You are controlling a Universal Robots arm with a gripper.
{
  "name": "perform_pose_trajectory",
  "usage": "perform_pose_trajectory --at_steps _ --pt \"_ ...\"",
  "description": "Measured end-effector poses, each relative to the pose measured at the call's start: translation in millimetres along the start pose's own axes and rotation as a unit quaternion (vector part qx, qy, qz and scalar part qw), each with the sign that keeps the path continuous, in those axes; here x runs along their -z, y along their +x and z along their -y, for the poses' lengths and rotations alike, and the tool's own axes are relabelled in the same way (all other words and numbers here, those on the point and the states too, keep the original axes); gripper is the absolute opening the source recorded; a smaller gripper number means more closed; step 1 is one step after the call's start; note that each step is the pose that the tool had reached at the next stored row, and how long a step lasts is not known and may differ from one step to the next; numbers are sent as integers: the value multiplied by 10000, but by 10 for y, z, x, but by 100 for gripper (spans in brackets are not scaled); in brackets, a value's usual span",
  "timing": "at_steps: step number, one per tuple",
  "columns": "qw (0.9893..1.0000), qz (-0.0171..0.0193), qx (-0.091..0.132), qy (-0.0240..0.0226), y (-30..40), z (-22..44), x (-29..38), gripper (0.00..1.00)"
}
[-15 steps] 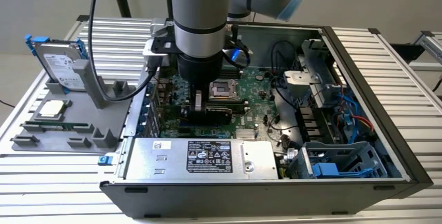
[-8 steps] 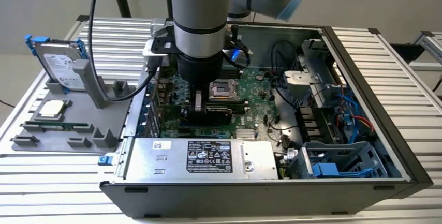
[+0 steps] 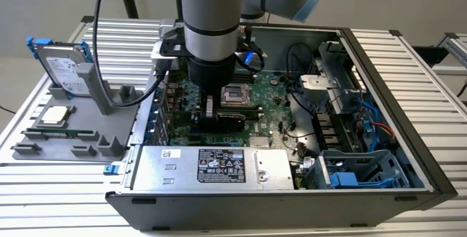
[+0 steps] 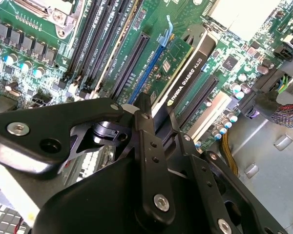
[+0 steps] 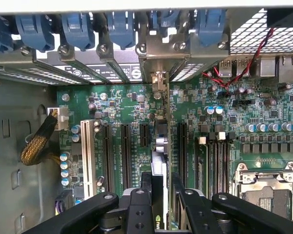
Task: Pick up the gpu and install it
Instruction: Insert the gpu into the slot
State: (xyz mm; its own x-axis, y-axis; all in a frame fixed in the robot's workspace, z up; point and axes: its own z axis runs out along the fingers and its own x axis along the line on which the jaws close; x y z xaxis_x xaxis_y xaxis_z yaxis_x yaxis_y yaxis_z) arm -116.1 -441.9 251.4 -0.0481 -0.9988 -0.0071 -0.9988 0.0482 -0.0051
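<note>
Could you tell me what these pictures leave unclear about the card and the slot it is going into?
- The green circuit card with its black cooler: in the second wrist view its near end is hidden by the black gripper.
- Whether the card's bottom edge is fully seated: the card itself covers its slot in the first wrist view.
- In the exterior view, the black gripper hides part of the card.

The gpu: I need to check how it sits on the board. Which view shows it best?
The second wrist view: the gpu stands on edge among the slots, cooler face visible, gripper at it. The first wrist view shows its edge; the exterior view a dark sliver under the arm.
</note>
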Motion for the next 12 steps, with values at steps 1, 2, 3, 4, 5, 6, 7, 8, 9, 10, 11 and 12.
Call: perform_pose_trajectory --at_steps 1,2,3,4,5,6,7,8,9,10,11,12 --pt "10000 0 0 0 0 1 3 0" --pt "10000 -1 0 0 0 1 4 0" --pt "10000 -1 0 0 0 2 5 0" --pt "10000 -2 0 0 0 1 5 0" --pt "10000 -3 0 -1 0 1 3 0" --pt "10000 -5 1 -2 1 1 -1 0" --pt "10000 -6 1 -3 1 1 -9 0" --pt "10000 -7 0 -3 1 1 -19 0" --pt "10000 -7 1 -2 1 1 -30 0" --pt "10000 -1 1 1 0 1 -46 0" --pt "10000 -2 1 0 1 2 -53 0" --pt "10000 -3 1 -2 1 1 -59 0"
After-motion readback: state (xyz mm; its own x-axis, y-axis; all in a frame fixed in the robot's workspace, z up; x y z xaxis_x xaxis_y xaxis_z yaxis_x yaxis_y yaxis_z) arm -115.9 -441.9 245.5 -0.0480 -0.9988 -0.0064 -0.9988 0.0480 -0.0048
